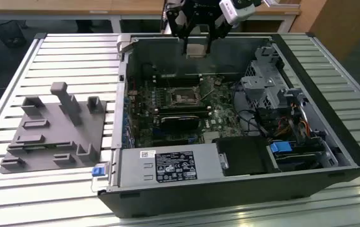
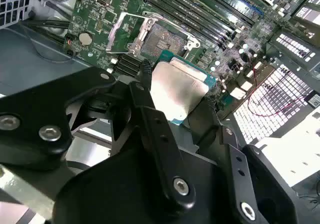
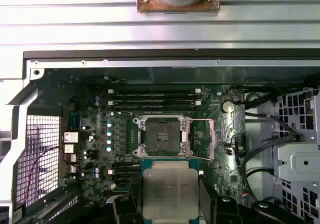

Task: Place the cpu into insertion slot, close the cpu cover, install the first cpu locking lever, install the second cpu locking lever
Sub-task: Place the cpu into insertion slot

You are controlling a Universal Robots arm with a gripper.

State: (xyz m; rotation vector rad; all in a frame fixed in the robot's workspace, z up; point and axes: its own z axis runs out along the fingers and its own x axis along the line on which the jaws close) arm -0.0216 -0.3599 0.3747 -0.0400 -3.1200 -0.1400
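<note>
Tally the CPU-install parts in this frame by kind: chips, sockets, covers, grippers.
cpu: 1, held in the gripper
insertion slot: 1, empty
cpu cover: 1, swung open beside the slot
gripper: 1, above the open computer case
Total: 4

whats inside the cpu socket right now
Nothing: the socket shows its bare dark centre, uncovered. The tool holds the cpu apart from it; the cpu's underside is hidden.
</note>
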